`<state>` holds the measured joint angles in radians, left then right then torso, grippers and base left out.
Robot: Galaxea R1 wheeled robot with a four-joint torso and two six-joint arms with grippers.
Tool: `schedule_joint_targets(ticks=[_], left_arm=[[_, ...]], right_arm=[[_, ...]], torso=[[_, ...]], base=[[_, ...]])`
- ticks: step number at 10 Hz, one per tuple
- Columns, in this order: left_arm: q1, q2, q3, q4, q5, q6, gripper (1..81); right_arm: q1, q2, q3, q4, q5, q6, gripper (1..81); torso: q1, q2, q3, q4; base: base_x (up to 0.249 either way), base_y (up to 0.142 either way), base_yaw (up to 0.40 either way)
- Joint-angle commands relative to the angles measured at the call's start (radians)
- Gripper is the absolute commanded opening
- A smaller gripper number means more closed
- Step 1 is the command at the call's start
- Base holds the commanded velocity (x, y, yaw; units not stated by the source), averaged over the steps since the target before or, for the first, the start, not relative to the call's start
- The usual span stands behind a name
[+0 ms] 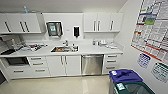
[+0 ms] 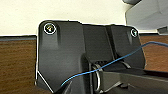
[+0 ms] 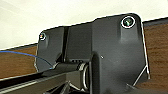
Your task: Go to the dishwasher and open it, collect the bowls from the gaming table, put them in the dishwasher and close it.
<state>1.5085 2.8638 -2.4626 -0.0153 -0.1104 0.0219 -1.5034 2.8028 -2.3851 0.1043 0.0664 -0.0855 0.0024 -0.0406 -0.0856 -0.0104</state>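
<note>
Green-lidded bin (image 1: 125,76) nearest, right of the dishwasher (image 1: 92,64). Dishwasher closed, under the worktop (image 1: 100,51), right of the sink (image 1: 65,49). State of either end effector cannot be told from the wrist views.

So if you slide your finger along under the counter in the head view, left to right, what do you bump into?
Black oven window → white drawers with bar handles → white double cabinet doors → brushed stainless-steel dishwasher → narrow white drawers.
</note>
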Motion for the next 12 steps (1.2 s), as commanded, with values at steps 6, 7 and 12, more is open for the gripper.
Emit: schedule_joint_targets(ticks=[6, 7, 12], left_arm=[[-0.037, -0.012, 0.007, -0.002, 0.051, -0.002, 81.1], [-0.037, -0.013, 0.007, -0.002, 0.051, -0.002, 81.1], [-0.03, -0.013, 0.007, -0.005, 0.038, -0.002, 81.1]], right_arm=[[0.044, -0.015, 0.011, -0.008, -0.056, -0.005, 81.1], [0.044, -0.015, 0.012, -0.008, -0.056, -0.005, 81.1], [0.047, -0.013, 0.014, -0.005, -0.056, -0.005, 81.1]], torso=[[-0.002, -0.001, 0.0, 0.0], [-0.002, 0.0, 0.0, 0.0], [-0.002, 0.0, 0.0, 0.0]], base=[[0.137, 0.0, 0.0], [0.137, 0.0, 0.0], [0.137, 0.0, 0.0]])
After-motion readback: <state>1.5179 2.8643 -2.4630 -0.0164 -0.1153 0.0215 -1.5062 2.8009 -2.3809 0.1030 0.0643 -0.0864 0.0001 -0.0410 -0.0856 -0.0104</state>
